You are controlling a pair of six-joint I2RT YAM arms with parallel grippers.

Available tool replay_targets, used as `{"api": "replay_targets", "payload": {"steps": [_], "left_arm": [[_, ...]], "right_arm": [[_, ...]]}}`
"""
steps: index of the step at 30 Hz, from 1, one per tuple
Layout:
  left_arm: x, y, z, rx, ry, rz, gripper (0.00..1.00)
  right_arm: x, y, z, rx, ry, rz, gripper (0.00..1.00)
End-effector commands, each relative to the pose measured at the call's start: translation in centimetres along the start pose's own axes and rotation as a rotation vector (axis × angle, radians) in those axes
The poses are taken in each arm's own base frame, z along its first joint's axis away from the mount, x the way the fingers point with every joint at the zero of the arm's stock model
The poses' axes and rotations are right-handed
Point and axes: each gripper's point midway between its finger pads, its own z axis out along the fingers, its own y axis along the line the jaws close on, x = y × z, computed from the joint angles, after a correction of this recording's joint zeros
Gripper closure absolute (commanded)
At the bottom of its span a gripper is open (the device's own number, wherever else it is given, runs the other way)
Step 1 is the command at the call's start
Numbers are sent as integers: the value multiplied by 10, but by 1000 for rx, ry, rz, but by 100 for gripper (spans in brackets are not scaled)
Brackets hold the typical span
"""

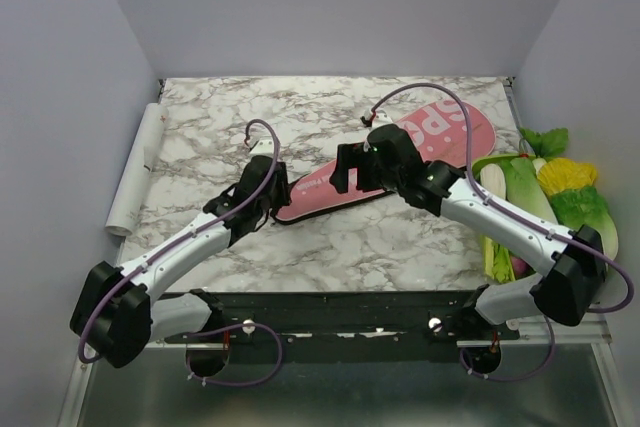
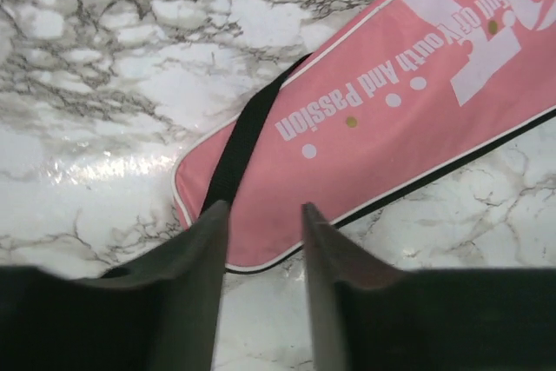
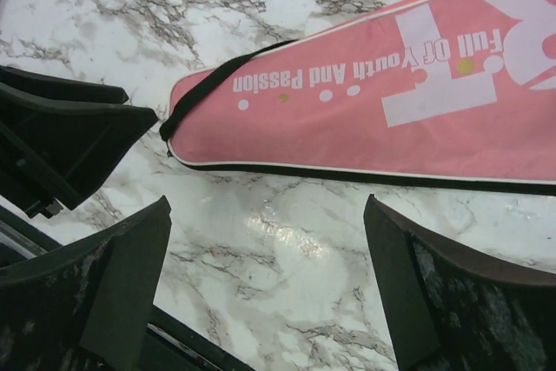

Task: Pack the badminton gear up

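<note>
The long pink bag (image 1: 440, 132) with white lettering and black edging lies flat and slanted across the middle of the marble table (image 1: 400, 237). Its narrow end with a black strap (image 2: 239, 149) points toward my left gripper (image 1: 278, 197). In the left wrist view the left gripper (image 2: 265, 215) is partly open, tips just short of the bag (image 2: 391, 128), nothing between them. My right gripper (image 1: 345, 175) hovers by the bag's near edge. In the right wrist view the right gripper (image 3: 268, 206) is wide open over bare marble, the bag (image 3: 391, 119) beyond it. A white tube (image 1: 135, 172) lies along the table's left edge.
Green and yellow toy vegetables (image 1: 550, 187) are piled along the table's right edge. The left gripper's black body (image 3: 69, 145) shows at the left of the right wrist view, close to the right fingers. Grey walls close in the table on three sides.
</note>
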Motion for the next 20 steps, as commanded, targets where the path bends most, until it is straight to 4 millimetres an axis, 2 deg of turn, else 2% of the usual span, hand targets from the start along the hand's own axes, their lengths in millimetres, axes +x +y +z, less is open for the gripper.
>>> {"api": "replay_targets", "payload": {"steps": [1, 3, 5, 6, 10, 15, 20], "left_arm": [[-38, -19, -11, 71, -83, 30, 31], [-42, -17, -14, 55, -82, 44, 24], [-52, -20, -20, 60, -99, 56, 5], [-53, -19, -23, 60, -92, 61, 1], [-73, -25, -40, 81, -126, 86, 1], [-79, -23, -47, 78, -133, 118, 1], [-81, -22, -47, 70, -143, 120, 1]], "right_arm": [[-32, -2, -19, 13, -95, -31, 0], [-41, -6, -23, 40, -135, -29, 0], [-50, -2, -28, 28, -154, -50, 0], [-53, -1, -30, 20, -152, -68, 0], [-57, -1, -35, 38, -145, -66, 0], [-53, -4, -41, 14, -186, -76, 0], [-59, -4, -41, 17, -213, -91, 0]]}}
